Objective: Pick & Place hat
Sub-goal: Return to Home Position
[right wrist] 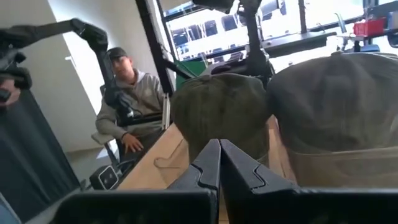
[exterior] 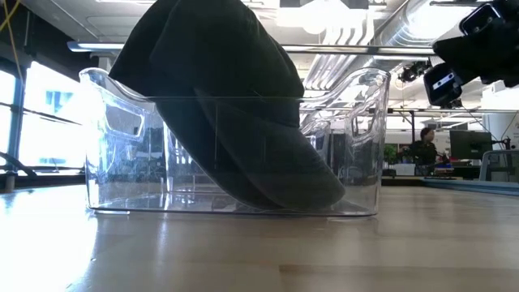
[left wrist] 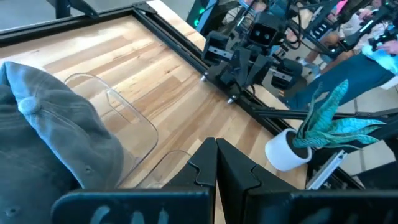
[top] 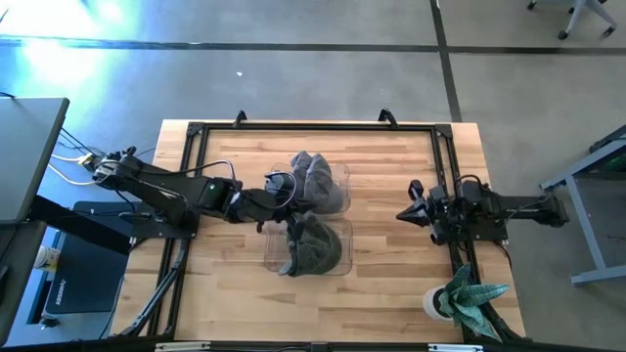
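Sorting looks done, gray cap [top: 318, 179] in the clear bin [top: 346, 172] at 12 o'clock, dark cap [top: 315, 244] in the second bin [top: 346, 262] at 6, leaving only my left tool [top: 284, 192], clenched empty at their 9 o'clock, to go home; right tool [top: 404, 213], clenched too, waits at 3

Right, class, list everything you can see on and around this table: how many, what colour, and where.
Table: one, light wood, under everything.
Top bin: one, transparent, mid-table.
Bottom bin: one, transparent, next to the top bin.
Gray cap: one, in the top bin.
Dark cap: at least one, in the bottom bin.
Plant: one, green in a white pot, table corner by the right arm.
People: several, one seated in a grey top, beyond the table.
Left gripper: black, shut, at the bins' left side.
Right gripper: black, shut, near the table's right edge, apart from the bins.
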Controlling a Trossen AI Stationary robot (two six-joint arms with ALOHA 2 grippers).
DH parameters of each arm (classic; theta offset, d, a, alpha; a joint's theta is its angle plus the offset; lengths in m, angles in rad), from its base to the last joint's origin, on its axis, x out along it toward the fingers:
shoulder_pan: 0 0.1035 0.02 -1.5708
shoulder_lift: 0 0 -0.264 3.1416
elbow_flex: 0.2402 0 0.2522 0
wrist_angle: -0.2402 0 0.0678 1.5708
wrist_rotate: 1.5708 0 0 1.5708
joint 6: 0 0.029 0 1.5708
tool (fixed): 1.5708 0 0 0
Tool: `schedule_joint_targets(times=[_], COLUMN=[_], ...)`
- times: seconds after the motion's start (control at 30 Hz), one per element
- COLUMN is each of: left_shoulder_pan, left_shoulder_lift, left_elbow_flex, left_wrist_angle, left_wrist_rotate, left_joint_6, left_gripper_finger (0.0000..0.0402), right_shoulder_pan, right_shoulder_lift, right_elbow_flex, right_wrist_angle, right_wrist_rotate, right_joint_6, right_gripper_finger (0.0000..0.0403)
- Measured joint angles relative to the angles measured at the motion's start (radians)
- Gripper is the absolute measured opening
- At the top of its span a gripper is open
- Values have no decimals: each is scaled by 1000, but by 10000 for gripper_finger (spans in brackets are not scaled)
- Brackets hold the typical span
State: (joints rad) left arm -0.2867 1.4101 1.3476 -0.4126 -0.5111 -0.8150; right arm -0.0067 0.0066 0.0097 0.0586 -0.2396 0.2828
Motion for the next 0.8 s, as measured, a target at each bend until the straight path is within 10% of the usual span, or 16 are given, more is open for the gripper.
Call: schedule_joint_targets(times=[0.63,0.8], left_shoulder_pan=[21,66], left_shoulder_lift=[-20,-108], left_elbow_flex=[-1,-178], left_wrist_angle=[-118,51], left_wrist_rotate=[23,129], left_joint_6=[190,310], left_gripper_finger=[0,0], right_shoulder_pan=[42,42], right_shoulder_lift=[0,0], right_elbow_flex=[-1,-1], right_wrist_angle=[-13,-12], right_wrist_rotate=[136,135], right_joint_6=[-29,-29], right_gripper_finger=[10,5])
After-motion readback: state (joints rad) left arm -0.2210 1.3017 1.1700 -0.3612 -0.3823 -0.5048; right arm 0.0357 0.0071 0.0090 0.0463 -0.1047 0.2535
